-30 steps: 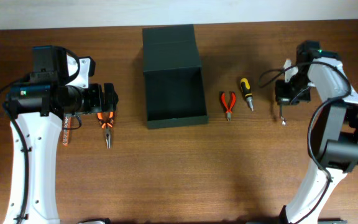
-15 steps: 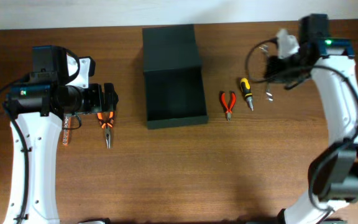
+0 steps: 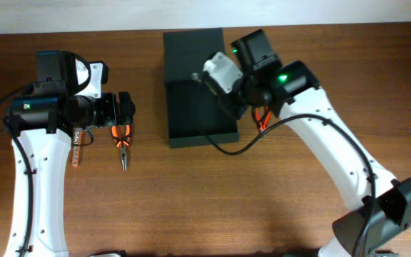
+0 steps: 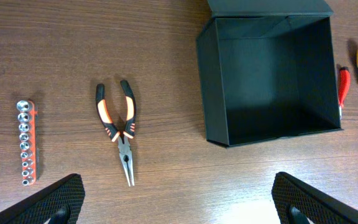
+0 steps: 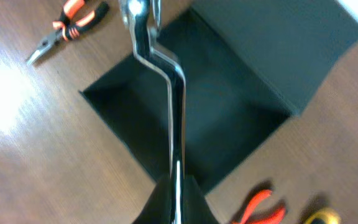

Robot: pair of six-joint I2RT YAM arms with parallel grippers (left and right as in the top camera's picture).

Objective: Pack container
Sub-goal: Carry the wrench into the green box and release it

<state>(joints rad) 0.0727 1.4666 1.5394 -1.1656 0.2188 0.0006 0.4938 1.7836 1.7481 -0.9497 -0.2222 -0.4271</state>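
Overhead, container (image 3: 191, 107) long axis near-far, flap (image 3: 193, 53) far

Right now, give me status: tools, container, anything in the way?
Right tool shut on bent chrome bar, over the container. Left tool open, above orange pliers. Container open, empty inside. Nothing blocking its mouth.

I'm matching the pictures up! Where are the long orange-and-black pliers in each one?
Overhead: pliers on the left side, left of the container.
Left wrist: pliers left of middle, container to their right.
Right wrist: pliers in the top left corner, blurry.
Shared landmark: the open container.
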